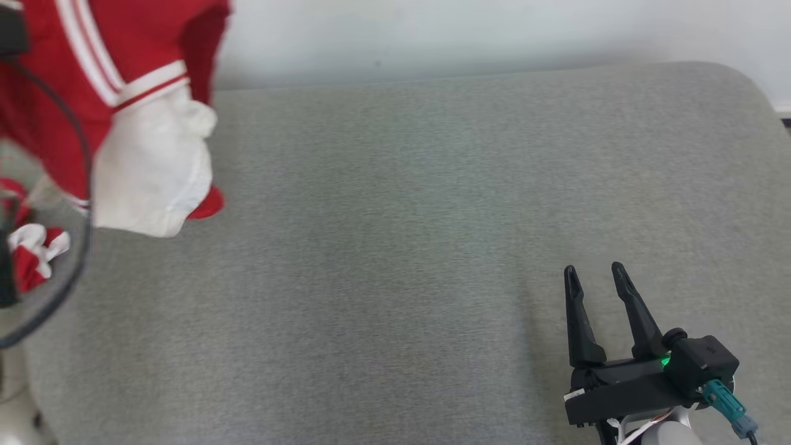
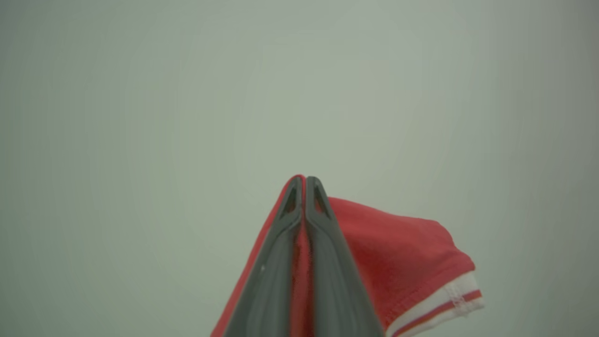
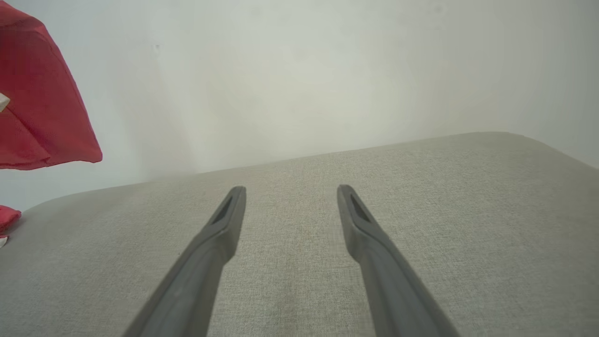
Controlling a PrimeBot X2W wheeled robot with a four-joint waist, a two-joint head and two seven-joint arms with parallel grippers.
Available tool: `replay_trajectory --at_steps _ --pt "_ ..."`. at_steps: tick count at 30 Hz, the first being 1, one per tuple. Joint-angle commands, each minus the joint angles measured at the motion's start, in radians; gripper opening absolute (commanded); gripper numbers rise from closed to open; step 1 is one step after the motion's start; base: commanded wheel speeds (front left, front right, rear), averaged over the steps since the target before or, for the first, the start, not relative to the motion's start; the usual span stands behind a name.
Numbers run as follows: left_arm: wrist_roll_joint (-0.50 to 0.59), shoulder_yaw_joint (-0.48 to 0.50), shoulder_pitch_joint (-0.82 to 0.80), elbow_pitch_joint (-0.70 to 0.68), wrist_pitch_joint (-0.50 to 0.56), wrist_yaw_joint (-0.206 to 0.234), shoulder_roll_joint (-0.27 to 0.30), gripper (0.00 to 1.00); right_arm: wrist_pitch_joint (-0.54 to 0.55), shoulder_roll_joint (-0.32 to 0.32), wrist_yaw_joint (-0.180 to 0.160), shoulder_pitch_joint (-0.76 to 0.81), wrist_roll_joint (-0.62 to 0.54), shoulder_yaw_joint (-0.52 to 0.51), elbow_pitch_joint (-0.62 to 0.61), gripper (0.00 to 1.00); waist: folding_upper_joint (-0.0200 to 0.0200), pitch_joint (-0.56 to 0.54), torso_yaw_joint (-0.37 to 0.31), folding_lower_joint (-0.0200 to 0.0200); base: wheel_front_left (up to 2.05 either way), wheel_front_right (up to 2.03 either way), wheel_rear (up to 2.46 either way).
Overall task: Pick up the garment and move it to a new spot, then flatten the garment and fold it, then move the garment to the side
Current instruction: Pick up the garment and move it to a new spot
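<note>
Head view showed the red-and-white garment [image 1: 93, 93] hanging at the upper left of the frame, raised off the grey cushion [image 1: 395, 247]. I'd judge you held it there so it could be carried to a new spot. Your left gripper [image 2: 305, 180] was pressed together on a fold of its red cloth at the bottom centre of the left wrist view. Your right gripper [image 1: 594, 268] sat at the lower right of the head view, fingers apart and holding nothing, probably parked clear of the carry. Count: one garment, two grippers, one cushion. A scrap [image 1: 34, 256] of red and white at the far left edge may have been the garment's trailing end; that could not be told.
</note>
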Motion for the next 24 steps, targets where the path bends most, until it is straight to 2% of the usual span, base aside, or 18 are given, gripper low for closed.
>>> replay_trajectory --at_steps 1,7,13,19,24 --pt "-0.004 -0.003 0.015 -0.010 0.004 0.005 -0.011 0.00 -0.001 -0.001 -0.002 -0.001 0.008 -0.001 0.003 1.00 0.0000 -0.002 -0.026 0.0001 0.00 0.00 0.00" --pt "-0.029 -0.069 0.044 -0.091 0.032 0.009 -0.097 0.00 -0.001 -0.001 -0.002 -0.007 0.020 0.004 0.008 1.00 0.0000 0.009 -0.091 0.0001 0.00 0.00 0.00" --pt "-0.045 -0.146 0.090 -0.102 0.027 0.010 -0.178 0.00 -0.001 -0.001 -0.002 -0.012 0.032 0.004 0.012 1.00 0.0000 0.019 -0.150 0.0001 0.00 0.00 0.00" --pt "-0.055 -0.218 0.181 -0.035 0.001 0.002 -0.224 0.00 -0.001 -0.001 -0.002 -0.014 0.042 0.011 0.019 1.00 0.0000 0.030 -0.191 0.0001 0.00 0.00 0.00" --pt "-0.092 -0.261 0.280 0.097 -0.032 -0.001 -0.240 0.00 -0.001 0.000 -0.002 -0.019 0.045 0.020 0.035 1.00 0.0000 0.039 -0.205 0.0001 0.00 0.00 0.00"
